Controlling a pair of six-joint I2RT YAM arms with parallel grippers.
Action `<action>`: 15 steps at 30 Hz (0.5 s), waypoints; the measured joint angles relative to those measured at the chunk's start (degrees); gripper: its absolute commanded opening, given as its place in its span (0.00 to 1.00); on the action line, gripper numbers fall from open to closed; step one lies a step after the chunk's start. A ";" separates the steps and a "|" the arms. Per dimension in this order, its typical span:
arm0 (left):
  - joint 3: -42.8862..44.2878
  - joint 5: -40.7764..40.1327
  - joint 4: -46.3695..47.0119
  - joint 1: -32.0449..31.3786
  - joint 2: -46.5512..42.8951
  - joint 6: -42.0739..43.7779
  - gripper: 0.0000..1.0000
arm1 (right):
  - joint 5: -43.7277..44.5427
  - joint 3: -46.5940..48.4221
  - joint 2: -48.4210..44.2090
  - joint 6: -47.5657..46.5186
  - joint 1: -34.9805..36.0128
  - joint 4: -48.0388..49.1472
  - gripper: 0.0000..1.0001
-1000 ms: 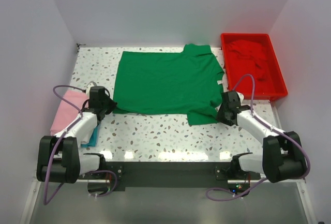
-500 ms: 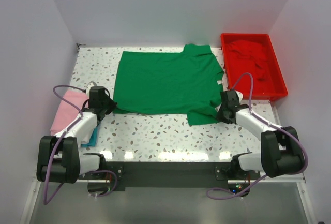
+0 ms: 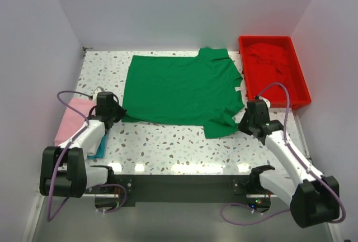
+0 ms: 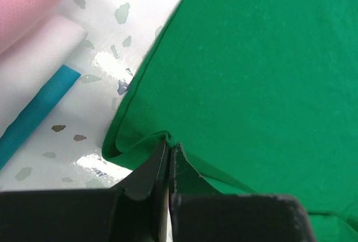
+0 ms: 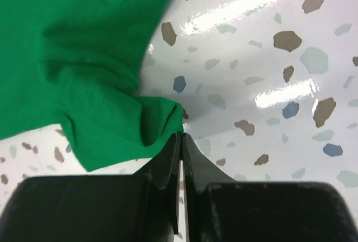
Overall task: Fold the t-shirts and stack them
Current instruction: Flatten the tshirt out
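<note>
Under me: white speckled terrazzo tabletop [image 3: 168, 141], glossy w/ glare strips; plain pale walls [image 3: 168, 7] on 3 sides. The bright green soft cloth t-shirt [image 3: 179, 88] lies flat mid-table, fine knit, stitched hem. My left gripper [image 4: 169, 148] is pinched closed on its near-L hem corner, and my right gripper [image 5: 180, 137] is pinched closed on the bunched near-R corner. A folded pink cloth t-shirt [image 3: 72, 120] sits at L edge. A crumpled red cloth t-shirt [image 3: 271, 63] lies in the rigid red plastic tray [image 3: 265, 38], far R. There's a small white tag [image 3: 237, 90] at the green shirt's R edge, too small to read.

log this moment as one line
left tool: shut on green t-shirt near-left corner | right tool: shut on its near-right corner | fold: not yet made, cloth spread out
</note>
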 measured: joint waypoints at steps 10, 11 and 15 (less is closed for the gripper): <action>1.25 0.00 -0.90 0.00 0.00 0.13 0.00 | -9.84 0.28 -16.96 1.62 0.00 -12.57 0.00; 1.33 0.02 -0.94 0.00 0.00 0.17 0.00 | -10.73 0.28 -17.84 1.79 0.02 -13.38 0.00; 1.68 0.02 -1.11 0.00 0.00 0.28 0.00 | -14.10 0.85 -22.25 2.62 0.04 -17.27 0.00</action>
